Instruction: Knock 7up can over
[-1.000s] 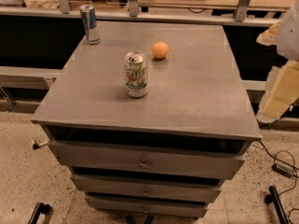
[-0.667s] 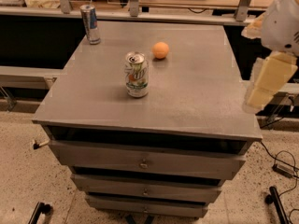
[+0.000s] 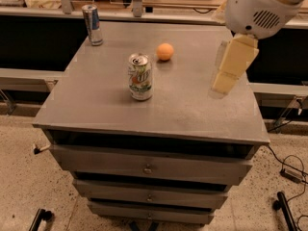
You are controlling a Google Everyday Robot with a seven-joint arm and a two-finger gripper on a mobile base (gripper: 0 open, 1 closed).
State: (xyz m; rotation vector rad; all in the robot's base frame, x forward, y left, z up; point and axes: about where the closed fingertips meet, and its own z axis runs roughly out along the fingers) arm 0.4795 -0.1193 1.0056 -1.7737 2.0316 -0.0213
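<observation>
Where the gripper [image 3: 222, 83] hangs: over the right side of the grey tabletop [image 3: 120, 114], cream-coloured, pointing down and slightly left, apart from every object on it.
Gripper state: fully open.
Arm: a rounded white housing [image 3: 257, 6] with a small vent grille, at the upper right, directly above the gripper.
7up can [image 3: 140, 77]: upright near the middle of the tabletop, left of the gripper and well apart from it; white and green label, silver top with a pull tab.
Orange ball [image 3: 165, 51]: near the 7up can, behind it and a little to its right, not touching it.
Silver and blue can [image 3: 92, 25]: taller and slimmer, upright near the far left corner of the tabletop.
Drawers [image 3: 149, 168]: stacked below the tabletop, grey, each with a small knob at its centre.
Floor [image 3: 29, 186]: pale and speckled; dark cables [image 3: 288, 170] lie on it at the right.
</observation>
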